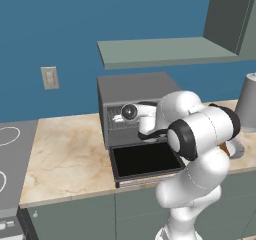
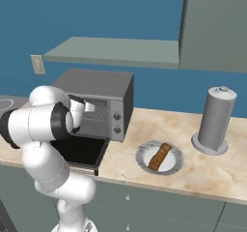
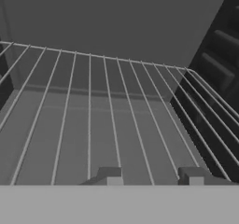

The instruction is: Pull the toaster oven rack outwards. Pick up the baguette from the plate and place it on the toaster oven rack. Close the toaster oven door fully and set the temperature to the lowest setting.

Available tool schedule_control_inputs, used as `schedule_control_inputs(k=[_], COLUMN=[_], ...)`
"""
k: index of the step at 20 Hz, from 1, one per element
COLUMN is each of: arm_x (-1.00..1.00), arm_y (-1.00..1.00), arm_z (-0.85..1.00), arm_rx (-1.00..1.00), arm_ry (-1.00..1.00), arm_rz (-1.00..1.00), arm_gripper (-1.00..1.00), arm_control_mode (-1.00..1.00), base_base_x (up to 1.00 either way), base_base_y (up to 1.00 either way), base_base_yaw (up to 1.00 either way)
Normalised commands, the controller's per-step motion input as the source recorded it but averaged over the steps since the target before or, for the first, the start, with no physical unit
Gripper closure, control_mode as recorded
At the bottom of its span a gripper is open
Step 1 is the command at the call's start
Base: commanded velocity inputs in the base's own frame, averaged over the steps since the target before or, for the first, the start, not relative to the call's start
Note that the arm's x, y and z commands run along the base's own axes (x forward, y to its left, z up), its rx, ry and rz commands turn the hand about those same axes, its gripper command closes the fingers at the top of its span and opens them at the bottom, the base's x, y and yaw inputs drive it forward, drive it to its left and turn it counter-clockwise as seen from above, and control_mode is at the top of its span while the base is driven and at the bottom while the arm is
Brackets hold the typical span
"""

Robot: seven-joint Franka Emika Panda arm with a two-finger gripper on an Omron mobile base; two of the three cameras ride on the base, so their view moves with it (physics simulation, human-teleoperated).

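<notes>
With the hand (image 3: 151, 175) reaching spread-fingered over the toaster oven rack (image 3: 107, 120) inside the toaster oven (image 2: 99, 103), it should be closing on the front wire, then drawing straight outwards.

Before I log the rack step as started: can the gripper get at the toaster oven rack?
Probably yes: the toaster oven door lies open, and the gripper is inside the cavity, fingertips apart just above the toaster oven rack.

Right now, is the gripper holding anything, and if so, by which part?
No, nothing. The gripper is inside the toaster oven, its fingertips apart at the near end of the toaster oven rack, not closed on a wire.
</notes>
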Motion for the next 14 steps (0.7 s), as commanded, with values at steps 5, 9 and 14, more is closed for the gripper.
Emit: schedule_control_inputs(k=[5, 9, 14], arm_x=[-0.75, -1.00, -1.00], arm_y=[0.26, 0.57, 0.58], arm_z=[-1.00, -1.00, -1.00], arm_rx=[-0.20, -0.01, 0.04], arm_ry=[0.04, 0.28, 0.54], arm_rz=[-0.16, -0.13, -0.12], arm_gripper=[-1.00, -1.00, -1.00], arm_control_mode=[-1.00, -1.00, -1.00], base_base_x=[0.00, 0.00, 0.00], base_base_y=[0.00, 0.00, 0.00], base_base_yaw=[0.00, 0.00, 0.00])
